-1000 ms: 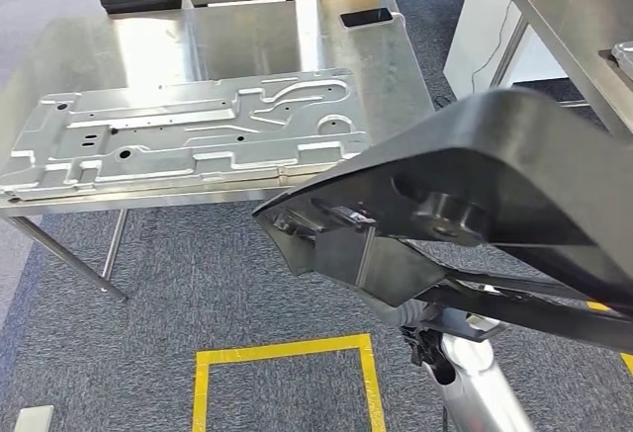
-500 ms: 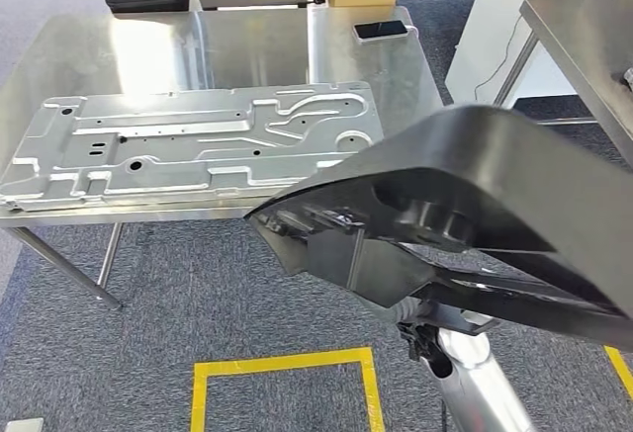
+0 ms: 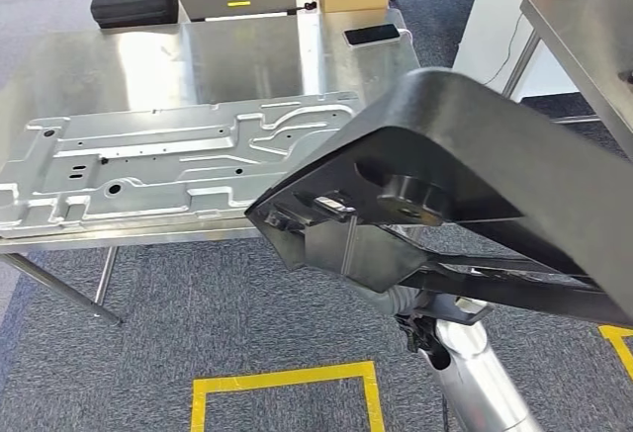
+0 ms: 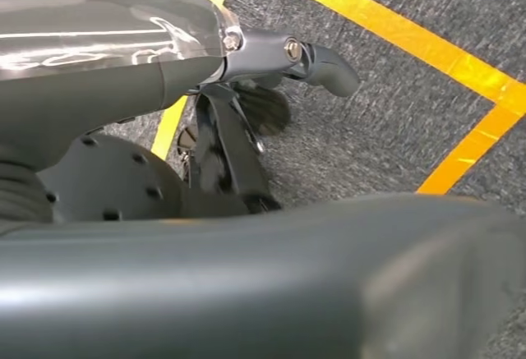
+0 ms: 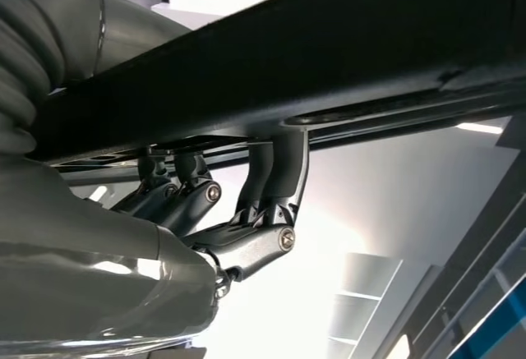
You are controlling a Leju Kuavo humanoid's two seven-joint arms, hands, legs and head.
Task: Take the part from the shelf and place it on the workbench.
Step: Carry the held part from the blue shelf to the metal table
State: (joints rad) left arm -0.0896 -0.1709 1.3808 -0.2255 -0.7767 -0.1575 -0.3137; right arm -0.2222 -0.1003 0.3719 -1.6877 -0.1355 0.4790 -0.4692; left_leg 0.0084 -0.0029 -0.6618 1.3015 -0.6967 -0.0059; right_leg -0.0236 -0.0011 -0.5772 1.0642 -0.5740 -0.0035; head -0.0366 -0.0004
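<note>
Both hands: right hand fingers curled onto black part; left hand grip unclear

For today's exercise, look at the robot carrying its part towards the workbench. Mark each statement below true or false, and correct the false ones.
1. The black part already lies flat on the workbench. False: it is held up in front of the bench, over the carpet.
2. A stamped metal panel lies on the workbench. True.
3. The right hand has its fingers hooked on the black part. True.
4. A phone lies on the carpet. False: it lies on the workbench.
5. Yellow tape marks the carpet. True.
</note>
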